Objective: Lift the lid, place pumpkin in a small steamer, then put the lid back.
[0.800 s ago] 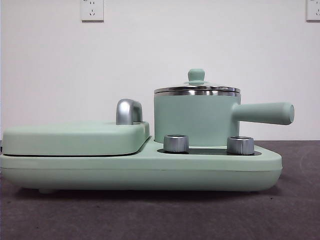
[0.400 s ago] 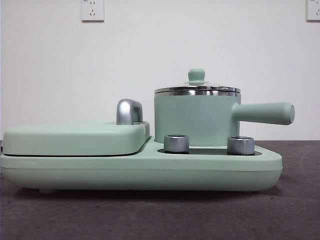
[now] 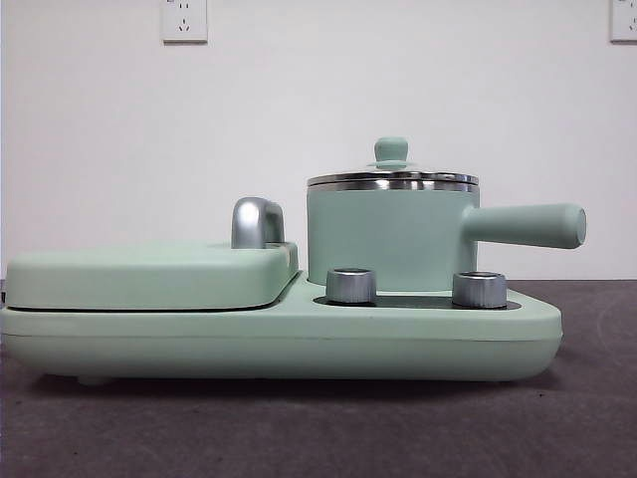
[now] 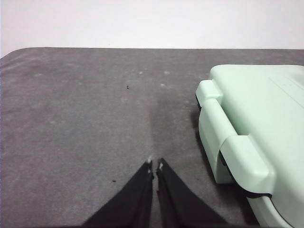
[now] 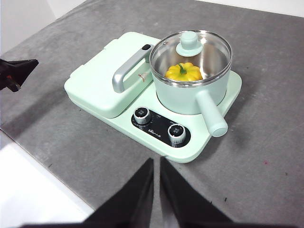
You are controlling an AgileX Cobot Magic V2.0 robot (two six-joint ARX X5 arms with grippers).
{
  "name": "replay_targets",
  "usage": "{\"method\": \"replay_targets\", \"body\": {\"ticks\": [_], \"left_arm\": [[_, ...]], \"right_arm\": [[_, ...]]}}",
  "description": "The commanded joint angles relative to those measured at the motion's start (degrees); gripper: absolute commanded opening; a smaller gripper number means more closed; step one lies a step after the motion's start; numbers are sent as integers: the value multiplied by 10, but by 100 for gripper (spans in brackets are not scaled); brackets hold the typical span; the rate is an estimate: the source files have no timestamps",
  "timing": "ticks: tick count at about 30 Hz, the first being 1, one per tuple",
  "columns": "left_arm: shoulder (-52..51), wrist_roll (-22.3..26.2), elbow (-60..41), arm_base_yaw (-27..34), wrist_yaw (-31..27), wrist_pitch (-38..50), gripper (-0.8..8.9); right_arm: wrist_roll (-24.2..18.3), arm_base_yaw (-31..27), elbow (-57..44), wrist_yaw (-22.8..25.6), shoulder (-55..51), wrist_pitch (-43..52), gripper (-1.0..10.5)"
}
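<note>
We see the right tool (image 5: pixel 156 164) hanging high above the grey worktop (image 5: pixel 266 142), its two black jaws pressed together with only a thin slit between them, holding nothing; it sits well apart from the appliance, on the side of the two control dials (image 5: pixel 141 115). The left tool (image 4: pixel 155 165) is likewise drawn narrow and empty, low over bare worktop (image 4: pixel 85 118) just beside the end of the flat mint-green cover (image 4: pixel 256 118); in the right wrist view its black tip (image 5: pixel 16 71) shows off the far end of the appliance.

Beyond the right tool's tips lies the mint-green cooker base (image 5: pixel 190 147); on it stands the small steamer (image 5: pixel 183 97), its long handle (image 5: pixel 211 114) pointing out past the dials. The lid (image 5: pixel 192 52) rests level on the steamer's steel rim, green knob upward; through the glass we make out the pumpkin (image 5: pixel 183 72) inside the pot. In the front view the lid (image 3: pixel 392 177) sits flush on the steamer (image 3: pixel 388 239), beside the chrome handle (image 3: pixel 256 221) of the cover.
</note>
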Motion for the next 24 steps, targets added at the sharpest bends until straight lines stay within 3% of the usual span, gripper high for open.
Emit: {"method": "replay_targets", "body": {"ticks": [1,10,13,18,24], "left_arm": [[-1,-2,-11,0,-1,-4,19],[-1,-2,-11,0,-1,-4,19],[-1,-2,-11,0,-1,-4,19],[-1,-2,-11,0,-1,-4,19],[-1,-2,-11,0,-1,-4,19]], "right_arm": [[-3,3,7,0,2,6,19],[-3,-24,-16,0,-6,22,19],[-3,-90,-87,-12,-18,103,19],[-3,-228,-276,-35,-78,322,19],[-3,-321,-462,30,-157,477,19]]}}
